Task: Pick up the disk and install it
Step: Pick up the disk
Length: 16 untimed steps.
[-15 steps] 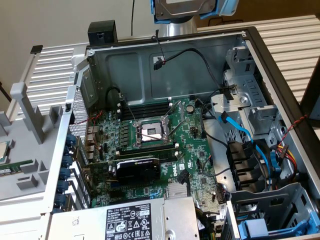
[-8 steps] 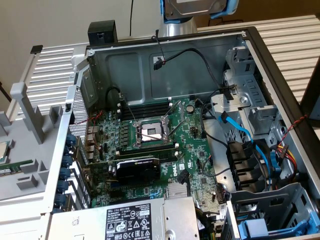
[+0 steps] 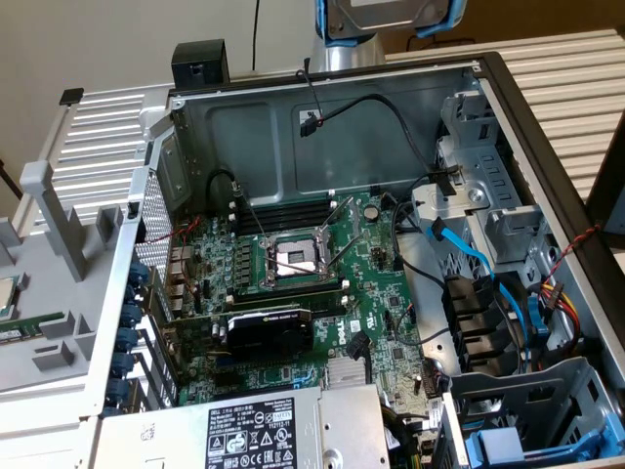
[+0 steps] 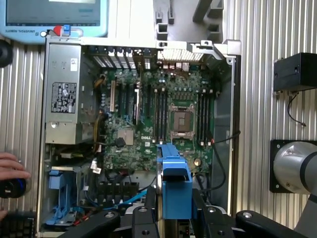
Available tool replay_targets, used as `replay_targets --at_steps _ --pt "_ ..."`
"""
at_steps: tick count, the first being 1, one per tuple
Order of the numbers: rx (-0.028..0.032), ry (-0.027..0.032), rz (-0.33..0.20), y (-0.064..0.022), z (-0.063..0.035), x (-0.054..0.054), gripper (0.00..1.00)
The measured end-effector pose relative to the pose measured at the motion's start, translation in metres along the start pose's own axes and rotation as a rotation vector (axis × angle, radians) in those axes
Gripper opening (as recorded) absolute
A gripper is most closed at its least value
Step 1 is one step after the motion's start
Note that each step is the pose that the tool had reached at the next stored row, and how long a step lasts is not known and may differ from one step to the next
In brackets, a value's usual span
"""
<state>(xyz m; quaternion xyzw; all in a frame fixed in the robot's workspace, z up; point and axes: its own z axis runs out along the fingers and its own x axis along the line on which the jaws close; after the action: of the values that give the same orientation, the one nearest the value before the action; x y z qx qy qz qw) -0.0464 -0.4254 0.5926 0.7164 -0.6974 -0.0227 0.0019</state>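
While your tool [image 4: 174, 201] pinches the disk [image 4: 173, 168] edge-on by its blue rails, you have it hanging above the open computer case [image 4: 231, 99], probably to clear the motherboard [image 4: 163, 109] and its cables.

Rails on disk [image 4: 174, 191]: smooth blue plastic. Grey case [image 3: 244, 127]: dull sheet metal. Green mobo [image 3: 386, 264]: matt PCB. Ribbed tabletop [image 4: 257, 124]: pale metal. PSU [image 4: 62, 59]: metal w/ paper sticker [image 4: 64, 97].
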Motion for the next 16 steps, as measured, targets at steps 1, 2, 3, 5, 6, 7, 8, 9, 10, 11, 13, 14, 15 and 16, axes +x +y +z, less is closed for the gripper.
replay_targets --at_steps 1,2,3,5,6,7,8,9,10,11,13,14,15,16 --pt "-0.0004 -0.0001 0.000 0.0000 0.0000 0.0000 0.37" --pt "-0.0009 -0.0001 0.000 0.0000 0.0000 0.0000 0.37" --pt "-0.0014 0.0000 0.000 0.0000 0.0000 0.0000 0.37" --pt "-0.0024 -0.0001 0.000 0.0000 0.0000 0.0000 0.37" --pt "-0.0029 -0.0001 0.000 0.0000 0.0000 0.0000 0.37" --pt "-0.0034 -0.0001 0.000 0.0000 0.0000 0.0000 0.37" --pt "-0.0039 -0.0001 0.000 0.0000 0.0000 0.0000 0.37" --pt "-0.0044 -0.0001 0.000 0.0000 0.0000 0.0000 0.37" --pt "-0.0049 -0.0001 0.000 0.0000 0.0000 0.0000 0.37" --pt "-0.0054 -0.0001 0.000 0.0000 0.0000 0.0000 0.37" --pt "-0.0062 -0.0001 0.000 0.0000 0.0000 0.0000 0.37" --pt "-0.0062 -0.0001 0.001 0.0000 0.0000 0.0000 0.37" --pt "-0.0061 -0.0004 0.003 -0.0003 0.0000 0.0000 0.37" --pt "-0.0060 -0.0006 0.005 -0.0007 -0.0001 0.0004 0.37"
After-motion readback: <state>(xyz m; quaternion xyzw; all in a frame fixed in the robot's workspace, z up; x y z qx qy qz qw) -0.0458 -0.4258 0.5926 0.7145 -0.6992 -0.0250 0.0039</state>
